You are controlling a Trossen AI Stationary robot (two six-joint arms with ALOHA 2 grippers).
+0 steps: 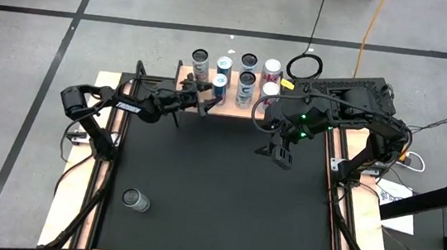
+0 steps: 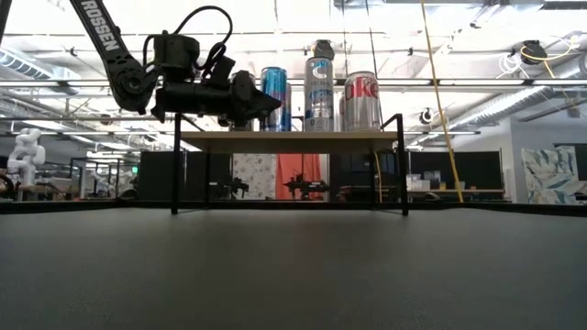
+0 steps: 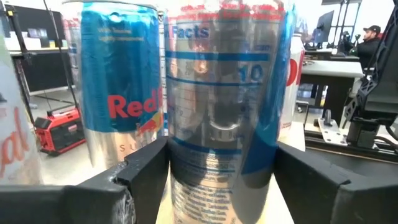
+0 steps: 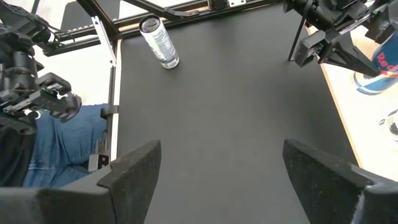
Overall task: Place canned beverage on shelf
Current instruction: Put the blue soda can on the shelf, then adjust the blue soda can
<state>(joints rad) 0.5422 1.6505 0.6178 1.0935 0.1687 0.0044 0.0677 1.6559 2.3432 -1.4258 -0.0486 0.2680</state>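
**Can on the shelf, jaws open around it**

Nearest the front edge, one spare can (image 1: 136, 201) stands upright on the black mat (image 1: 216, 199), its long axis vertical. Mid-table, the right gripper (image 1: 281, 156) hangs with its jaws spread and empty. Farther back, the left gripper (image 1: 207, 100) reaches the shelf (image 2: 289, 140), its fingers (image 3: 146, 163) either side of the blue-and-silver can (image 3: 227, 106), which stands upright, long axis vertical, on the board beside a Red Bull can (image 3: 121, 81). The jaws look open, not yet clamped (slivers of gap show). Judged step: taking hold. Next calls for closing the jaws without brushing the neighbours.
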